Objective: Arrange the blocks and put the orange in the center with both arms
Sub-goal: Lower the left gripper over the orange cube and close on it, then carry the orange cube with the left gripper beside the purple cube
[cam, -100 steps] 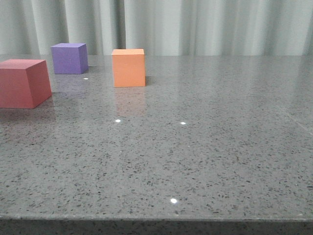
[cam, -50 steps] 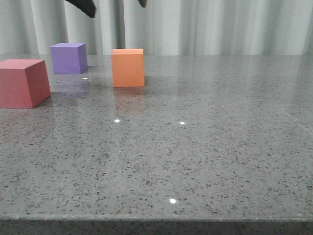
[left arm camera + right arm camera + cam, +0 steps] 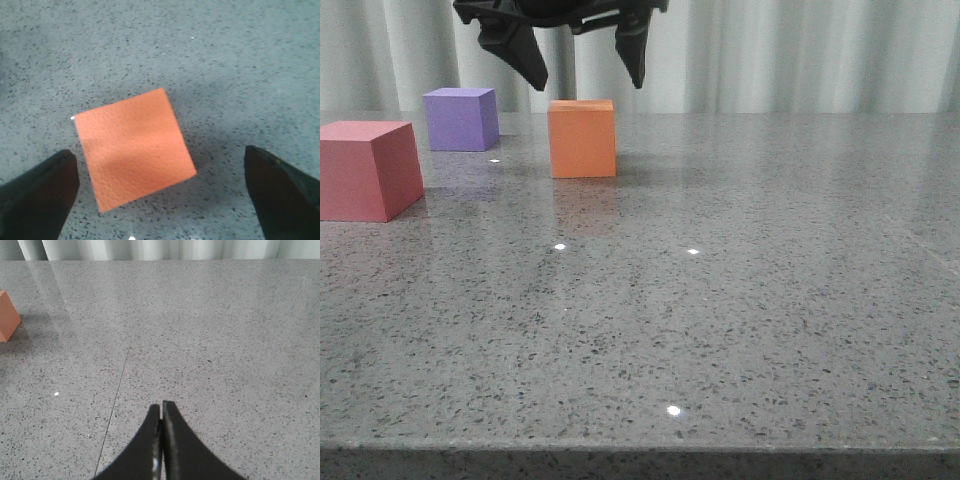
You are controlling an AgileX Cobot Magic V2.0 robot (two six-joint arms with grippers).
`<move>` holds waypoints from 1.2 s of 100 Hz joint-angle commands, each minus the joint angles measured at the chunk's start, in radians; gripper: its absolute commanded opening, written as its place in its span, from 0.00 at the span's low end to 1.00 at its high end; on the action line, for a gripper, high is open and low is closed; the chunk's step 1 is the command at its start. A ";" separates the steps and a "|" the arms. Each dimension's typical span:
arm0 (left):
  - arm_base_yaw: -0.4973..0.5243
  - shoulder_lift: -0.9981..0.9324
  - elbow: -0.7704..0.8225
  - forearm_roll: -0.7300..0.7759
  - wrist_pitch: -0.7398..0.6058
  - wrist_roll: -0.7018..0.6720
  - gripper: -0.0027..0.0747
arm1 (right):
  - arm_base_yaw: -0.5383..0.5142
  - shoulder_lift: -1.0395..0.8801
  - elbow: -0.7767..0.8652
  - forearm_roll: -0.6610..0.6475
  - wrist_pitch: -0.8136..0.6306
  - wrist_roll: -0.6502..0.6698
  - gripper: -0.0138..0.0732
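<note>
The orange cube (image 3: 582, 138) stands on the grey stone table, behind the middle and to the left. The purple cube (image 3: 461, 118) is further back left, and the red-pink cube (image 3: 368, 169) is at the left edge. My left gripper (image 3: 587, 78) hangs open just above the orange cube, its fingers wider than the cube. In the left wrist view the orange cube (image 3: 134, 147) lies between the open left gripper (image 3: 160, 172), turned at an angle and touching neither finger. My right gripper (image 3: 161, 410) is shut and empty over bare table; it does not show in the front view.
A pale curtain (image 3: 770, 50) hangs behind the table. The table's front edge (image 3: 640, 448) runs along the bottom of the front view. A corner of the orange cube (image 3: 7, 317) shows in the right wrist view, far from the right gripper.
My left gripper has come down from above into the front view and now hangs open over the orange cube. The cubes have not moved.
</note>
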 commanded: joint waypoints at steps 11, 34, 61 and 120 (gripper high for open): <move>-0.005 -0.045 -0.035 0.073 -0.049 -0.062 0.84 | -0.006 0.000 -0.027 -0.011 -0.079 -0.007 0.03; -0.005 -0.033 -0.035 0.080 -0.077 -0.064 0.84 | -0.006 0.000 -0.027 -0.011 -0.079 -0.007 0.03; -0.005 0.011 -0.035 0.080 -0.078 -0.066 0.84 | -0.006 0.000 -0.027 -0.011 -0.079 -0.007 0.03; -0.005 0.043 -0.035 0.086 -0.071 -0.069 0.41 | -0.006 0.000 -0.027 -0.011 -0.079 -0.007 0.03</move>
